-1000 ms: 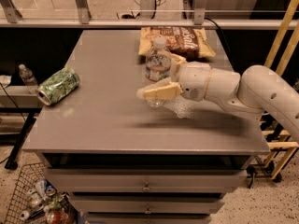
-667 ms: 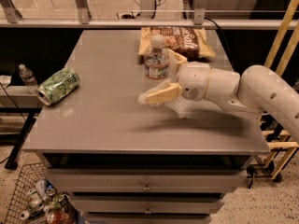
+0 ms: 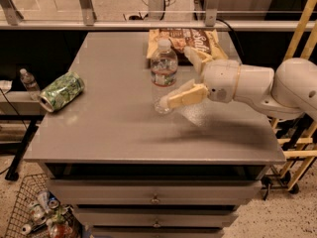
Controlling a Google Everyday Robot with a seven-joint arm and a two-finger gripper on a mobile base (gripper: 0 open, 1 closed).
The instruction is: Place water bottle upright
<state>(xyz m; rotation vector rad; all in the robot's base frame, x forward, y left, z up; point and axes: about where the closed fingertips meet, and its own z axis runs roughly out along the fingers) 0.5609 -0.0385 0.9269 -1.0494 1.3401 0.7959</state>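
Observation:
The water bottle [image 3: 163, 73], clear ribbed plastic with a white cap and a narrow label band, stands upright on the grey table [image 3: 109, 128] a little right of its middle. My gripper [image 3: 181, 79] is just right of the bottle, open. The near finger [image 3: 184, 96] lies in front of the bottle's lower part, its tip at the base. The far finger [image 3: 194, 58] is behind and right of the bottle. The jaws are spread wider than the bottle and do not clamp it.
A green leaf-patterned can [image 3: 62, 90] lies on its side near the table's left edge. A brown snack bag [image 3: 181, 38] lies at the back, behind the bottle. A small clear bottle [image 3: 28, 81] stands off the table, left. A wire basket [image 3: 34, 209] sits on the floor, lower left.
The gripper has drawn back slightly to the right, so the near fingertip now sits at the bottle's base. The bottle stays upright in the same spot.

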